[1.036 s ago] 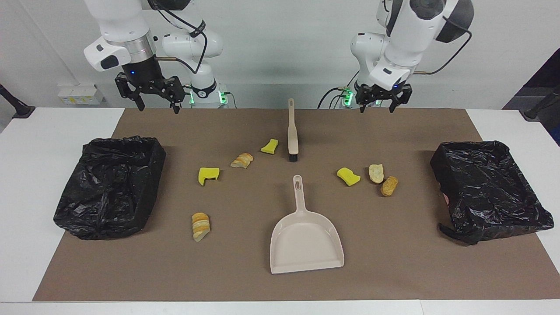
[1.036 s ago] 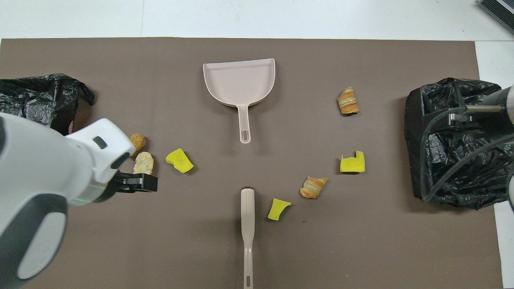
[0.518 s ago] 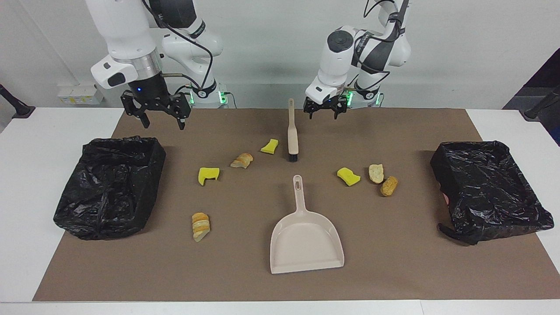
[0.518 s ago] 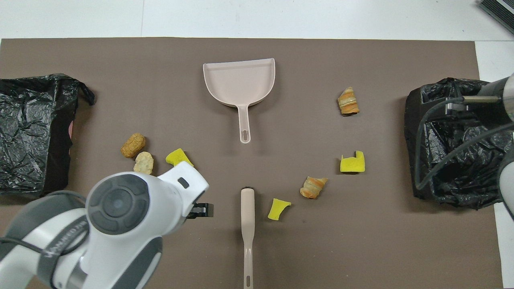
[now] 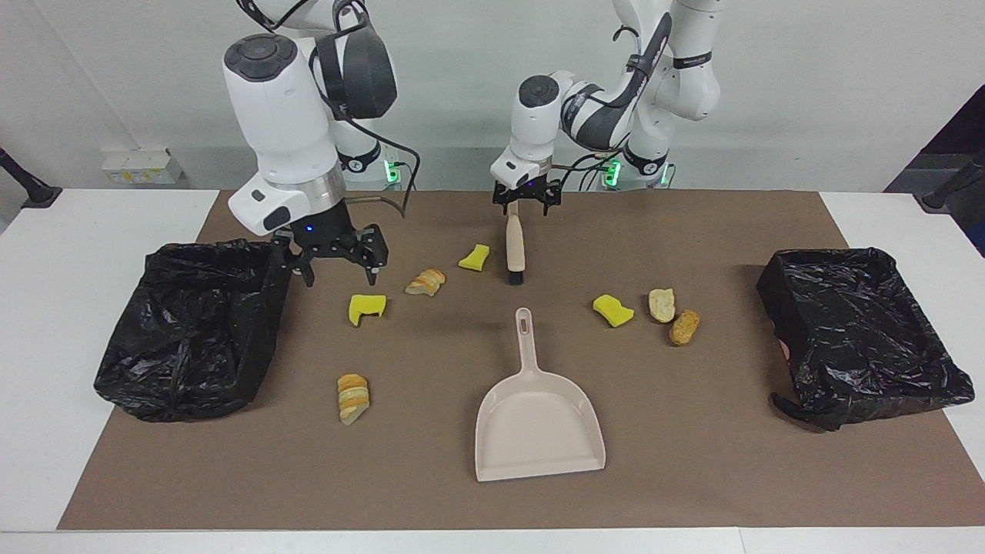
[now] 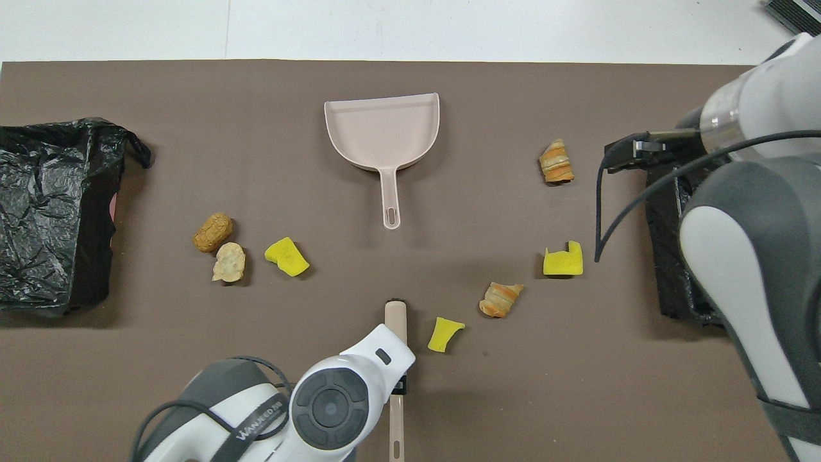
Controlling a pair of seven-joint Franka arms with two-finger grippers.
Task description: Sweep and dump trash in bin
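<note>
Trash (image 5: 368, 306): seven pieces scattered on table (image 5: 692, 462), none swept or binned. Brush (image 5: 514, 246), dustpan (image 5: 539, 423) ungrasped. Left end effector (image 5: 527, 201) open over brush handle; right end effector (image 5: 336, 261) open, empty.

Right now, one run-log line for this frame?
phase: reaching for brush | left gripper: open, over brush handle | right gripper: open, beside bin | trash: unswept | dustpan: untouched
</note>
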